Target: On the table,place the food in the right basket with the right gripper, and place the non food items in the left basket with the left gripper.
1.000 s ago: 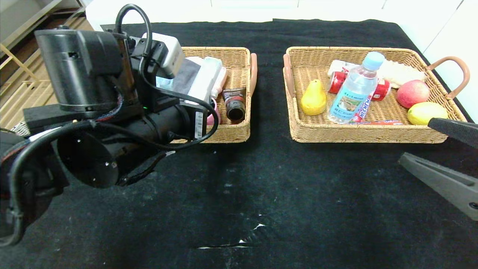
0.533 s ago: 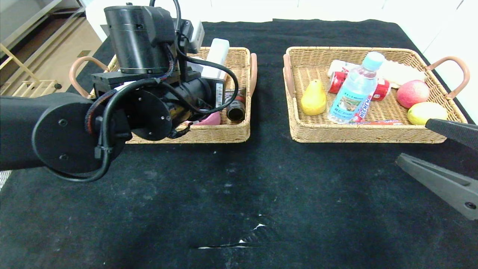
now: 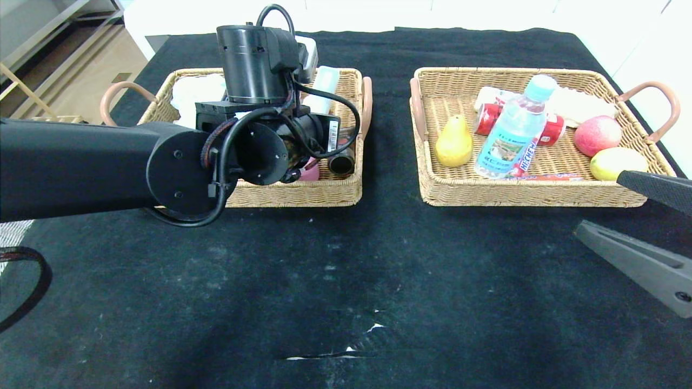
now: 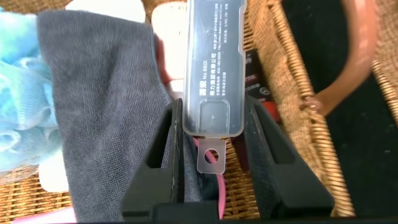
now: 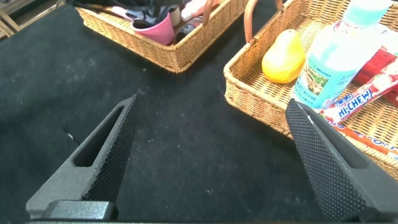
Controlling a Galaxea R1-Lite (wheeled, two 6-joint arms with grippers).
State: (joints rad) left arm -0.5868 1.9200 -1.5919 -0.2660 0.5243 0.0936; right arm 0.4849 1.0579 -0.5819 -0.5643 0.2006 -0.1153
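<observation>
My left gripper (image 4: 214, 107) is shut on the long translucent plastic case (image 4: 214, 56), gripping it near its tab end above the left basket (image 3: 292, 194). In the head view the case (image 3: 327, 81) sticks out past the wrist toward the basket's far side. Under it in the left basket (image 4: 292, 124) lie the grey towel (image 4: 106, 93), the pale blue pouf (image 4: 18, 112) and the pink tube (image 3: 310, 172). The right basket (image 3: 530, 197) holds the yellow pear (image 3: 454, 143) and the water bottle (image 3: 513, 129). My right gripper (image 3: 603, 202) hangs open over the table (image 3: 378, 270) in front of that basket.
The right basket also carries a red apple (image 3: 597, 135), a yellow-green fruit (image 3: 618, 162), a red can (image 3: 489, 116) and a candy pack (image 3: 527, 156). A dark tube (image 3: 341, 159) lies at the left basket's right end. A strip of black cloth separates the baskets.
My left arm has swung away from the camera and to the right, carrying the case out over the left basket. The right gripper has stayed where it was.
</observation>
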